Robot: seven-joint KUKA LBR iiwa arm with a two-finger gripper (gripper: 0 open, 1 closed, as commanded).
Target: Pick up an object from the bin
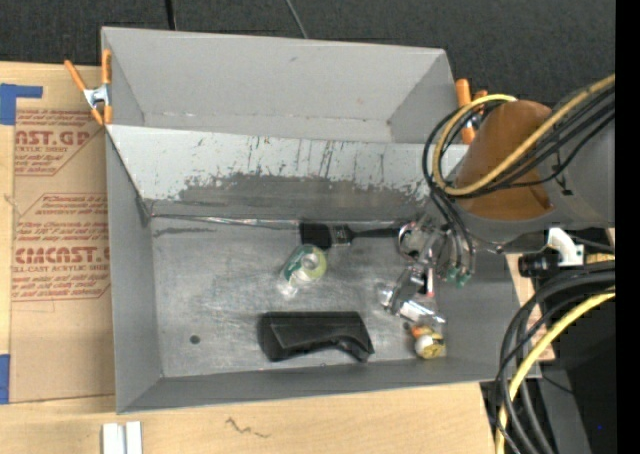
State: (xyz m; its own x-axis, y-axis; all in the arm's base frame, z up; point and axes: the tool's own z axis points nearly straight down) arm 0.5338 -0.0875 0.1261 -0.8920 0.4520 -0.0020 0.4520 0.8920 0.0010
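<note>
The claw, its open-or-closed state indeterminable, sits at the right end of the bin, with a small orange-and-white object just beside it, toward the view's lower edge.

Even, fairly bright light falls from above on the bin, and its far wall looks palest. Shadows are soft and short: a thin one hugs the black block, and the floor dims under the arm at right. The clear wrapper glints faintly.
</note>
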